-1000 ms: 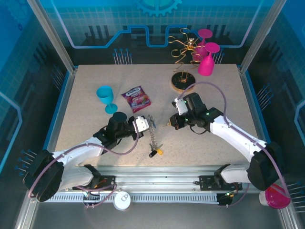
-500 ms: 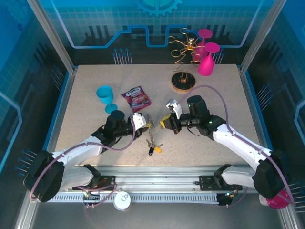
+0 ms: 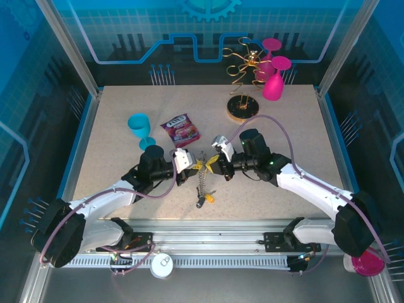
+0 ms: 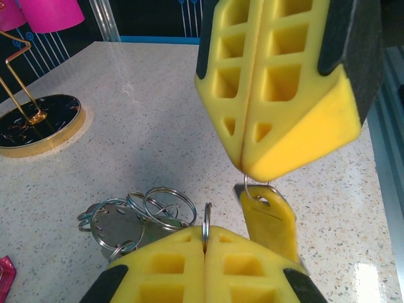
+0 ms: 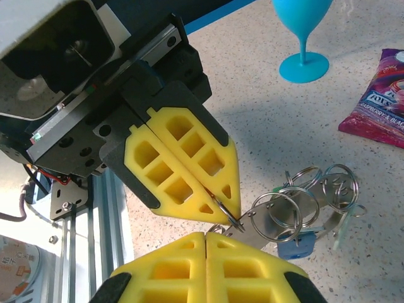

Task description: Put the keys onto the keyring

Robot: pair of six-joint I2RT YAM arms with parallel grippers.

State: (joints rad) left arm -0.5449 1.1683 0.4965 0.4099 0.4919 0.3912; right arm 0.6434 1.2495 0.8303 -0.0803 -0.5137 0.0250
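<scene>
Two grippers are facing each other tip to tip near the middle of the table (image 3: 284,126). Farthest left, a teal glass (image 3: 140,126) is standing upright, with a snack packet (image 3: 180,130) lying at its three o'clock. The left gripper (image 3: 194,166), at five o'clock from the packet, is pressing its yellow pads (image 4: 158,271) together on the thin keyring (image 4: 206,222). The chain (image 3: 202,183) is running toward six o'clock, down to small keys (image 3: 206,199) hanging in the air. Split rings (image 4: 142,211) are bunching just beside the pads. At the left gripper's three o'clock, the right gripper (image 3: 211,166) is pinching a thin split ring. At one o'clock, a gold wire stand (image 3: 243,108) is standing with pink glasses (image 3: 273,85) at its right side.
</scene>
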